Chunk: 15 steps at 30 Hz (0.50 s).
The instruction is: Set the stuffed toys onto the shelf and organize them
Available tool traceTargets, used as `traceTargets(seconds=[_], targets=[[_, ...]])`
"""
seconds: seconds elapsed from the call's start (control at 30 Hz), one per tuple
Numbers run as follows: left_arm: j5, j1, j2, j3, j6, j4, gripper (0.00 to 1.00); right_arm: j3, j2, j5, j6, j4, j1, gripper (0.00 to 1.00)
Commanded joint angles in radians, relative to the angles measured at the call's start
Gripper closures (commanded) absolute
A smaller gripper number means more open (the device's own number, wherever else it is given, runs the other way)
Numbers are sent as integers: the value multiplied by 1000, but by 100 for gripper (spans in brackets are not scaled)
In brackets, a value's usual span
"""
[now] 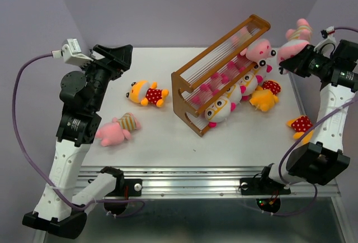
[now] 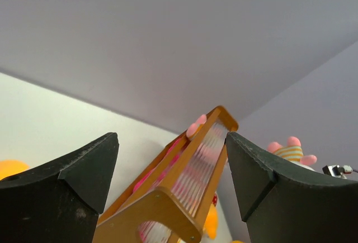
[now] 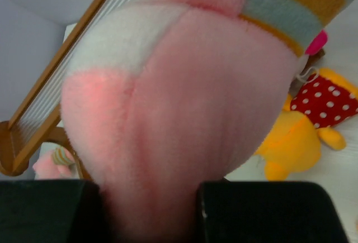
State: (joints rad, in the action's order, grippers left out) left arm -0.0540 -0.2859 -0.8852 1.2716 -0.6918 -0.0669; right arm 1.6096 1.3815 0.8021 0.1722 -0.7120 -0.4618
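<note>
- Held pink toy: plush with a striped shirt, raised off the table just beside the far right end of the shelf. It is judged light, squashy and not fragile. The pile is likely to resist slipping.
- Hold point: the rounded head is pinched. A grip across the head is judged firmer than one on an ear or limb, which would flop.
- Right gripper: drawn in to a narrow gap and clamped on the held pink toy. Plush is squeezed between the two pads.
- Left gripper: spread wide, with nothing held or touched. It is raised over the left of the table, and the shelf is seen beyond its fingers.
- Shelf: set diagonally on the table. Several toys are lodged in its rod tiers, among them a white-faced toy with orange glasses at the near end.
- Loose stock, left of the shelf: a yellow toy in red polka dots and a pink striped toy are lying on the table.
- Loose stock, right of the shelf: two more yellow toys, one just beside the shelf and one near the table edge.
- Handling note: soft bodies are judged liable to sag or roll on thin rods, so body-first placement is advised.
</note>
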Motion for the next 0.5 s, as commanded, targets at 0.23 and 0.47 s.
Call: traceTargets(seconds=[0.23, 0.47], targets=[[23, 7, 49, -67, 66, 21, 11, -178, -24, 291, -124, -174, -3, 99], [23, 13, 60, -89, 58, 15, 11, -229, 11, 347, -280, -253, 101, 100]])
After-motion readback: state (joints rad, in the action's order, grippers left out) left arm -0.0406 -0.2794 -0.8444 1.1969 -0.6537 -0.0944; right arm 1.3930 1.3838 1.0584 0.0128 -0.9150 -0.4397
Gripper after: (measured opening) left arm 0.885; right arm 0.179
